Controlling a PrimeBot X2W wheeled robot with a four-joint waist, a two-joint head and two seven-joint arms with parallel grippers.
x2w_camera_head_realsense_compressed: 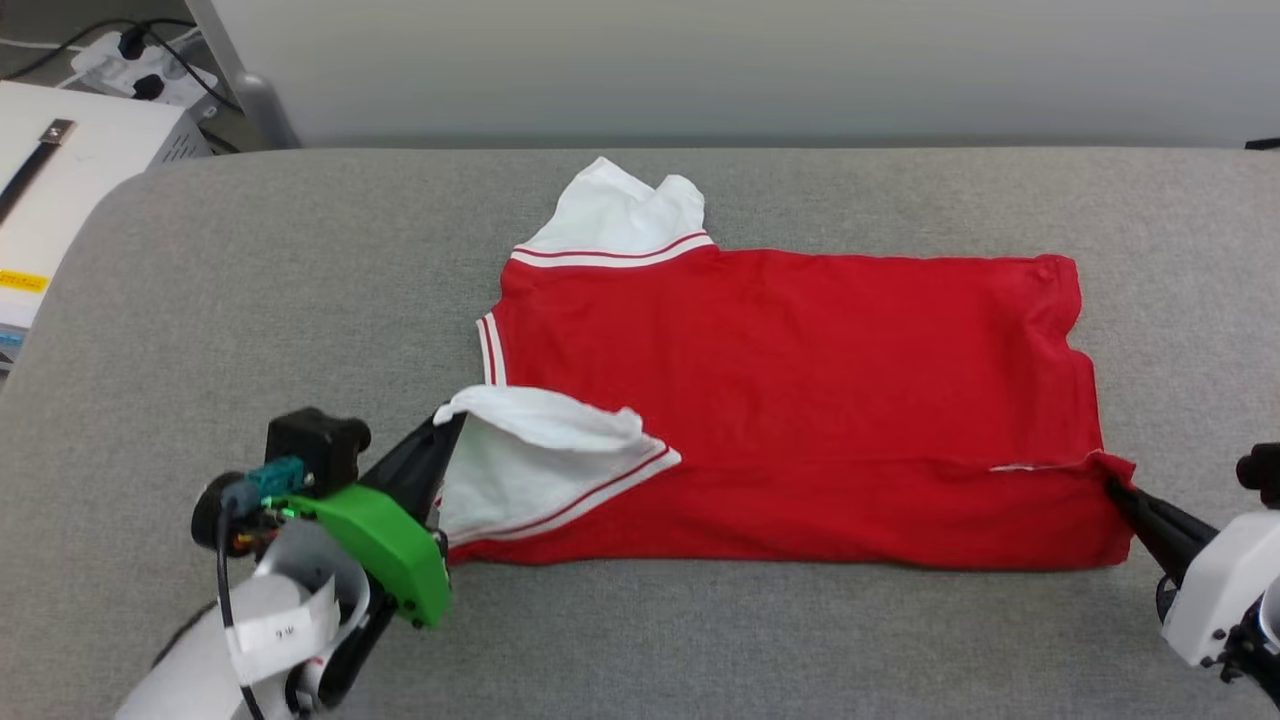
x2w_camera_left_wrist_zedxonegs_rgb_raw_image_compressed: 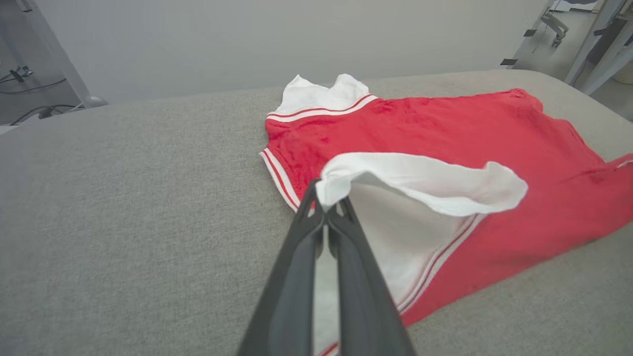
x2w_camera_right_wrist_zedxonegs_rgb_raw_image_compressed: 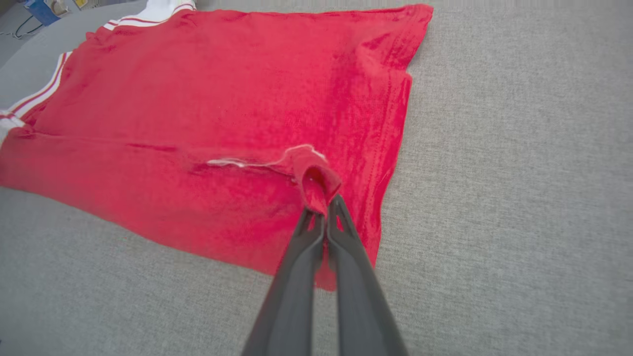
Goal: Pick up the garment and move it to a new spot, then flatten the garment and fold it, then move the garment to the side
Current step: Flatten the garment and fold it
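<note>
The garment [x2w_camera_head_realsense_compressed: 800,390] is a red T-shirt with white sleeves and red-white trim, lying spread on the grey padded surface with its plain side up. Its near edge is folded over onto the body. My left gripper [x2w_camera_head_realsense_compressed: 448,420] is shut on the near white sleeve [x2w_camera_left_wrist_zedxonegs_rgb_raw_image_compressed: 420,183], lifting its corner off the cloth. My right gripper [x2w_camera_head_realsense_compressed: 1112,484] is shut on the red hem corner [x2w_camera_right_wrist_zedxonegs_rgb_raw_image_compressed: 316,183] at the shirt's right end, pinching a small fold. The far white sleeve [x2w_camera_head_realsense_compressed: 620,215] lies crumpled at the back.
The grey padded surface [x2w_camera_head_realsense_compressed: 250,300] stretches wide to the left, right and front of the shirt. A white box [x2w_camera_head_realsense_compressed: 60,190] and a power strip with cables [x2w_camera_head_realsense_compressed: 140,65] stand off its back left corner. A pale wall runs behind.
</note>
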